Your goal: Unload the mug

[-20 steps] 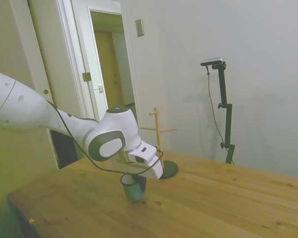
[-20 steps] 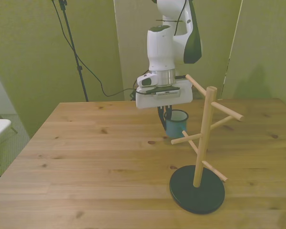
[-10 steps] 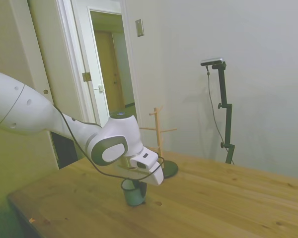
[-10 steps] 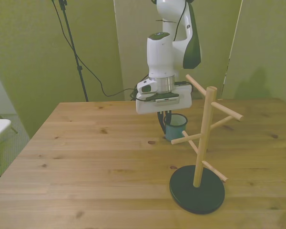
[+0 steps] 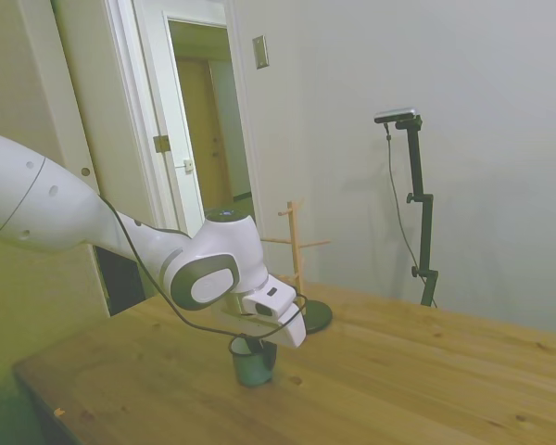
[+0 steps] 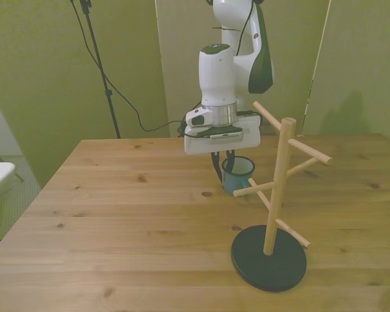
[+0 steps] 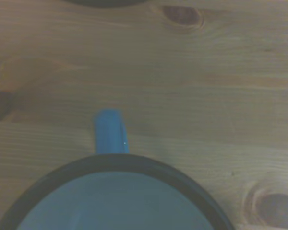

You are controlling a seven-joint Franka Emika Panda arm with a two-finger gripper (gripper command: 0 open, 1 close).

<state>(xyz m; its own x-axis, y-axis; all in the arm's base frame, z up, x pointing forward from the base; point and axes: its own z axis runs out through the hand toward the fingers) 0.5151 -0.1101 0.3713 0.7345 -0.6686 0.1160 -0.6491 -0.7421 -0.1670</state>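
The gripper is pointed straight down at the mug, its fingers reaching to the rim; whether they clamp it cannot be told. The mug is stood upright on the wooden table, behind the peg stand.

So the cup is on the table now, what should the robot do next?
Probably let go, if it has not yet, and lift the gripper straight up. The mug stands upright on the wooden table, off the peg rack, so the unloading looks nearly done. The gripper hangs right at the mug's rim; a sideways pull could tip it.
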